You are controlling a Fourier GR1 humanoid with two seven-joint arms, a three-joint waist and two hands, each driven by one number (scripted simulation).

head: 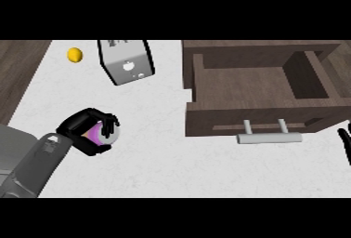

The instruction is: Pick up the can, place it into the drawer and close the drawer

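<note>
The left hand (81, 128) sits over the left part of the white desk (165, 162), close to its left edge, on a grey forearm that comes up from the near-left corner. Its black fingers (109, 122) are curled round the can (106, 132), gripping it. The can lies tilted in the grasp, with its silver end turned toward the right and a strip of purple side showing between the fingers and the thumb. Whether it touches the desk or is lifted off it cannot be told.

The drawer (260, 88) is at the right of the desk, toward the far edge. It is pulled open, so its brown wooden floor and walls show. Its front panel faces the near edge and carries a pale metal handle (269, 137) on two short posts. The can is outside the drawer, well apart from it to the left.

The right hand (345, 145) shows only as a few black fingers at the right edge, just beside the drawer's front corner. They look straight and hold nothing.

Near the far-left corner lies a small yellow fruit (74, 55). Beside it, to the right, stands a grey metal box (126, 62), tilted.
</note>
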